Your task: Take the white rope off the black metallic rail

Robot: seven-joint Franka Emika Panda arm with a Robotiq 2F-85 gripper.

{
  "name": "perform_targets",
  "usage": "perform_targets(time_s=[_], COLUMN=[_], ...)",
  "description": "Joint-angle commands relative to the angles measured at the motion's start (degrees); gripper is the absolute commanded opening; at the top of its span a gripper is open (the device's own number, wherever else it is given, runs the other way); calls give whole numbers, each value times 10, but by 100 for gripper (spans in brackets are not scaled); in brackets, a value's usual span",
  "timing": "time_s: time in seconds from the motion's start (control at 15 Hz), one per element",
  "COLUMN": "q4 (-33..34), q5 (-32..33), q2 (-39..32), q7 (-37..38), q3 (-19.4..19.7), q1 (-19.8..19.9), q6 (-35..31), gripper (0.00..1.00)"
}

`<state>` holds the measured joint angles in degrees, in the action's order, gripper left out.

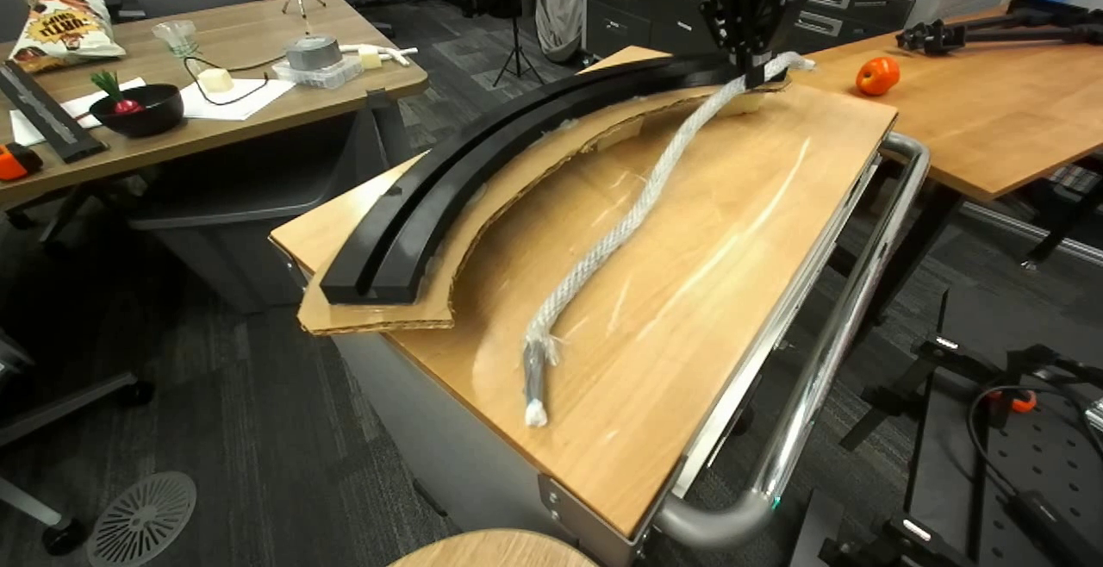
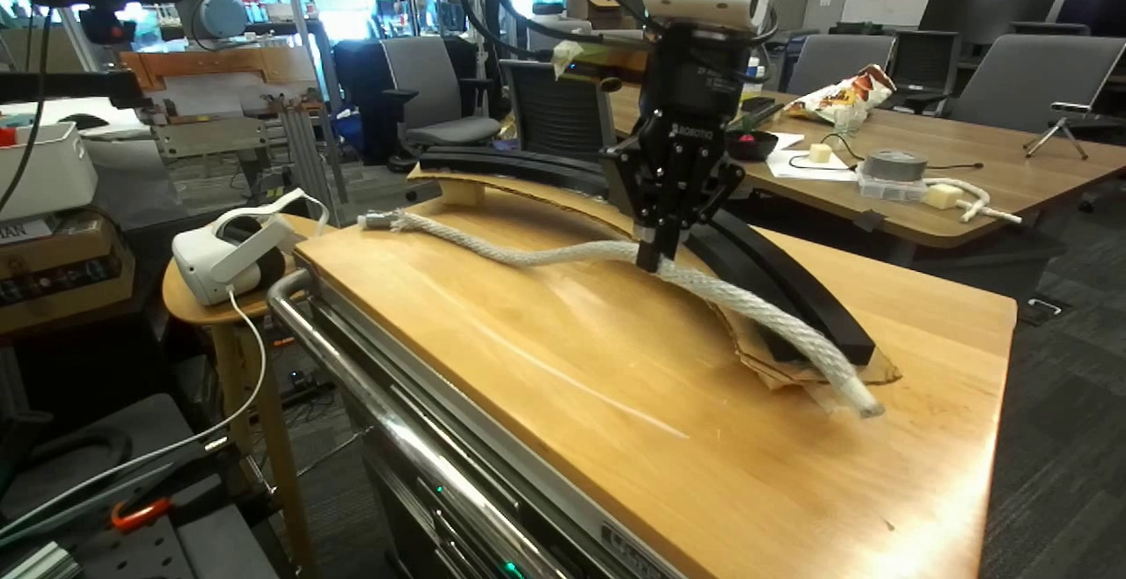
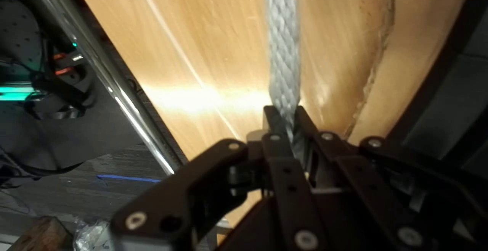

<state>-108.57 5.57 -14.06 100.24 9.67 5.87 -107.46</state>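
The black metallic rail point(image 1: 422, 239) curves along the far side of the wooden tabletop on a cardboard base; it also shows in an exterior view point(image 2: 774, 284) and at the right of the wrist view point(image 3: 438, 117). The white rope point(image 1: 642, 196) lies off the rail's channel, beside its inner curve. Its grey-taped end rests on the tabletop. My gripper point(image 2: 655, 255) is shut on the rope point(image 2: 528, 255), nearer its untaped end, which reaches past the rail's end. In the wrist view the rope point(image 3: 284, 45) runs up from between my fingertips point(image 3: 286, 113).
The cardboard base point(image 1: 379, 319) juts out along the rail's inner edge. A shiny silver bar point(image 1: 836, 334) runs along the tabletop's side point(image 1: 758, 248). A side table holds a red tomato point(image 1: 878, 76). A white headset point(image 2: 220, 258) sits on a stool.
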Motion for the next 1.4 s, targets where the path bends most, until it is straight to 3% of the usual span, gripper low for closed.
perform_targets(time_s=[0.0,0.73,0.8,0.93,1.13,1.33], q4=[-9,-3,-9,-32,-79,-114], q5=[-32,-39,-40,-61,-50,20], q2=[11,-50,-46,-16,71,152], q7=[-12,99,101,64,30,-8], q3=[-12,3,3,-3,5,12], q1=[-8,-13,-13,-4,0,1], q6=[30,26,13,-33,-84,-95], gripper=[6,5,36,44,67,91])
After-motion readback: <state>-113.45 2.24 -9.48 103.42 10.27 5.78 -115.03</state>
